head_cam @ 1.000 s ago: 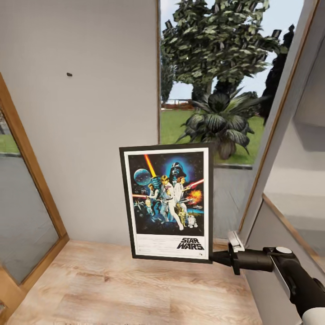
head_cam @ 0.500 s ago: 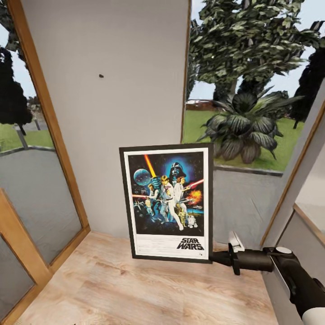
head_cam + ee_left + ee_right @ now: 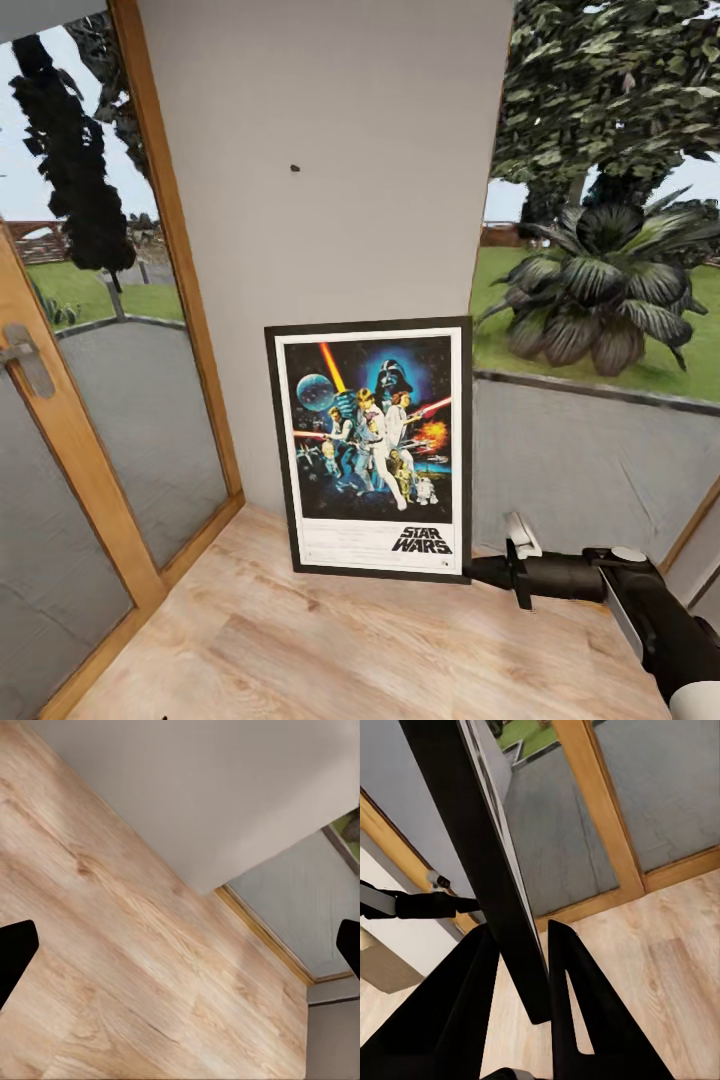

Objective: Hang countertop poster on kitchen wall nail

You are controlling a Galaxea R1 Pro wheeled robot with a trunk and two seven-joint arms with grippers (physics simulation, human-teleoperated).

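The black-framed Star Wars poster (image 3: 370,445) stands upright in the air in front of a grey wall panel (image 3: 330,110). My right gripper (image 3: 471,572) is shut on its lower right corner. In the right wrist view the two dark fingers (image 3: 574,975) clamp the poster's black edge (image 3: 487,862). A small dark nail (image 3: 295,167) sticks out of the wall panel, above the poster and a little to its left. My left gripper (image 3: 180,952) is open over the wood floor, empty, its fingertips (image 3: 13,956) far apart. The kitchen countertop is out of view.
A wood-framed glass door (image 3: 70,440) with a metal handle (image 3: 25,355) stands at the left. A large window (image 3: 600,300) onto a garden is at the right. The light wood floor (image 3: 350,650) runs under the poster to the wall.
The whole picture has shifted right: the camera has turned left, so the nail and wall panel now sit nearer the middle. The poster stays in my right gripper, unchanged.
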